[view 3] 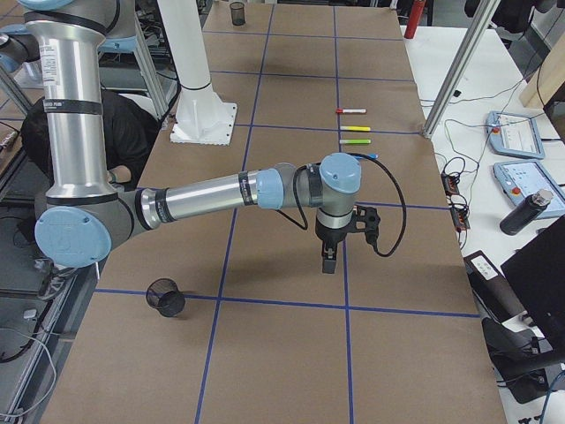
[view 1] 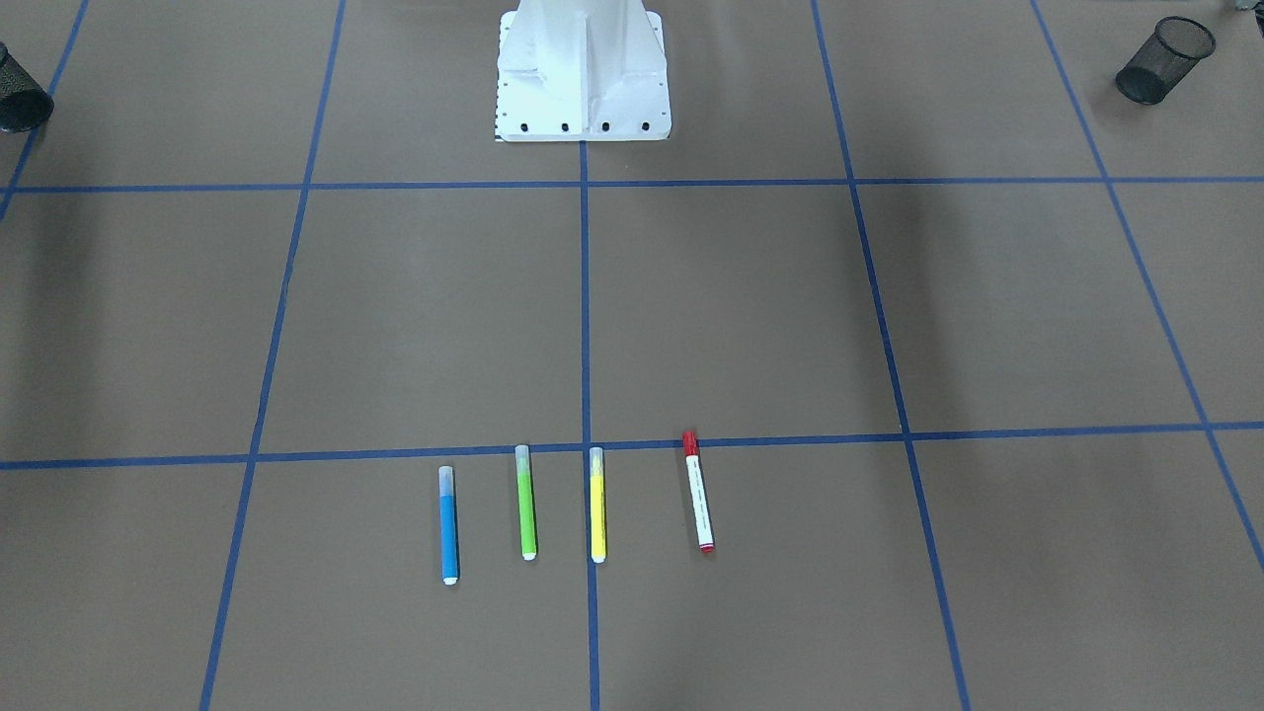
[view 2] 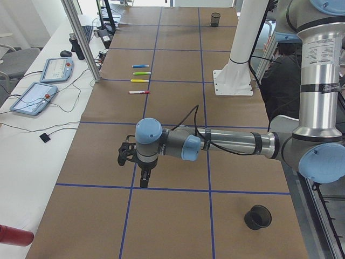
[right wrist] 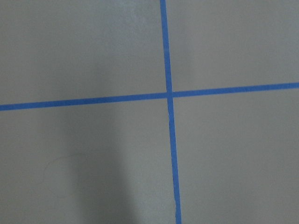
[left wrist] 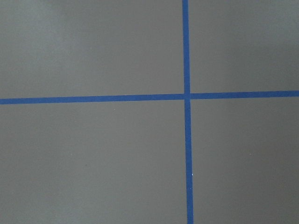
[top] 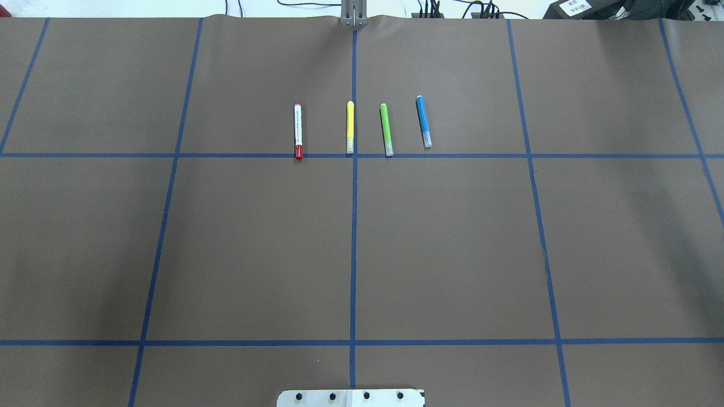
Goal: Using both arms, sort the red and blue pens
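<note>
The red-capped white marker [view 1: 698,491] and the blue highlighter [view 1: 448,525] lie flat at the two ends of a row of pens on the brown table. From overhead, the red marker [top: 298,131] is on the left and the blue highlighter [top: 423,121] on the right. Neither gripper appears in the overhead or front views. My left gripper [view 2: 143,182] hangs over the table well short of the pens, pointing down. My right gripper [view 3: 328,263] hangs likewise at the opposite end. I cannot tell if either is open or shut. Both wrist views show only brown paper and blue tape.
A green highlighter [view 1: 526,503] and a yellow highlighter [view 1: 597,505] lie between the two task pens. Black mesh cups [view 1: 1165,59] [view 1: 20,91] stand near the table's two ends. The white robot pedestal [view 1: 583,74] rises at mid-table. Tablets and cables sit along the operators' side.
</note>
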Action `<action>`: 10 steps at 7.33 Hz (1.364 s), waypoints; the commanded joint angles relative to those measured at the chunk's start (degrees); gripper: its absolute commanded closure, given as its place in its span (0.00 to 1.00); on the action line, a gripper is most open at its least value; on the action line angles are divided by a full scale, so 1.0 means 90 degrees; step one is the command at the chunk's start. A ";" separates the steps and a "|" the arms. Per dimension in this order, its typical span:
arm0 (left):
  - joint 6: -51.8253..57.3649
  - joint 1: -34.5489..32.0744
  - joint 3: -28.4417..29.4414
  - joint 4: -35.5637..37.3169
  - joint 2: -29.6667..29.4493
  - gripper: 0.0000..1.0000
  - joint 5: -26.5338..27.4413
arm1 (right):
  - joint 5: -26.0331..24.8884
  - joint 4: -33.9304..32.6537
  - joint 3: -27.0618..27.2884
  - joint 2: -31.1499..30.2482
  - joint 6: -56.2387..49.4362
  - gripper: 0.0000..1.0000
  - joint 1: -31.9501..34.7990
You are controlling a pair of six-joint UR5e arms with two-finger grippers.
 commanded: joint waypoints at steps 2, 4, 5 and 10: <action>-0.0071 0.0991 0.0239 0.0069 -0.1295 0.00 0.0123 | 0.0141 0.0937 -0.0354 0.0132 0.0006 0.00 -0.0409; -0.0822 0.1812 0.0259 0.1125 -0.2522 0.00 0.0620 | 0.0220 0.1906 -0.0727 0.0151 0.0103 0.00 -0.0721; -0.1181 0.2261 0.0539 0.2071 -0.3505 0.00 0.0787 | 0.0220 0.2025 -0.0825 0.0190 0.0104 0.00 -0.0751; -0.3964 0.3856 0.3176 0.1186 -0.6022 0.00 0.0827 | 0.0201 0.1086 -0.1147 0.1572 0.1372 0.00 -0.1551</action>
